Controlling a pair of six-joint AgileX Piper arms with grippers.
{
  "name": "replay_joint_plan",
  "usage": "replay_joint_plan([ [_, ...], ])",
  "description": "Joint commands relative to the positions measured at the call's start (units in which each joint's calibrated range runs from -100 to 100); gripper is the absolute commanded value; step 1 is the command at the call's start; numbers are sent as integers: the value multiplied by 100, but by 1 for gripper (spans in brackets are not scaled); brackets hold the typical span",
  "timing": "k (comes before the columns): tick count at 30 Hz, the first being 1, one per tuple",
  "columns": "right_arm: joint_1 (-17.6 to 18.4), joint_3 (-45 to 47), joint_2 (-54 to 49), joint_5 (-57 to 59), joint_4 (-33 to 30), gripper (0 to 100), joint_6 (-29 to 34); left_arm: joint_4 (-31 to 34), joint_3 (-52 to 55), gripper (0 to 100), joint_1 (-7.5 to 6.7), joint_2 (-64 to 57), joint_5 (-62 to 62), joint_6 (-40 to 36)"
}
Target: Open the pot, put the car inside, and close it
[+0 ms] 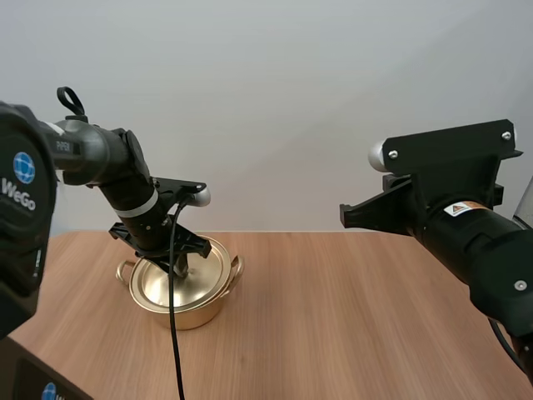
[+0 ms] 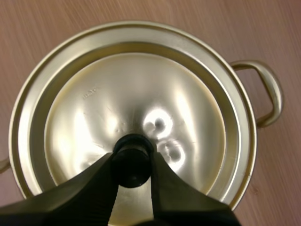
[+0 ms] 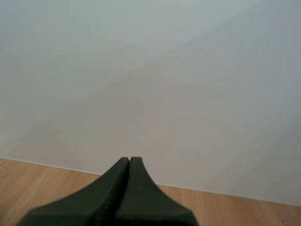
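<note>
A gold pot (image 1: 185,283) with two side handles stands on the wooden table at the left, its gold lid (image 2: 131,117) seated on it. My left gripper (image 2: 132,165) reaches down onto the lid's centre, and its black fingers pinch the lid's black knob (image 2: 133,157) from both sides. In the high view the left gripper (image 1: 181,263) sits over the middle of the lid. My right gripper (image 3: 129,162) is held up above the table with its fingers pressed together as one dark wedge, nothing between them.
The wooden table (image 1: 350,317) stretches bare to the right of the pot. My right arm (image 1: 466,217) hovers high at the right side. One pot handle (image 2: 265,92) juts out beside the lid.
</note>
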Motion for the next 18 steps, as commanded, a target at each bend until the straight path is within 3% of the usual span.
replay_joint_plan([
  [1, -4, 0, -4, 24, -6, 0, -3, 2, -6, 0, 0, 11, -29, 5],
  [8, -4, 12, -4, 24, -6, 0, -3, 2, -6, 0, -7, 9, -44, 5],
  [15, -4, 12, -4, 24, -6, 0, -3, -22, -6, 25, -7, 9, 99, 5],
  [18, -4, 12, -4, 24, -6, 0, -3, -33, -6, 29, -7, 9, 191, 5],
])
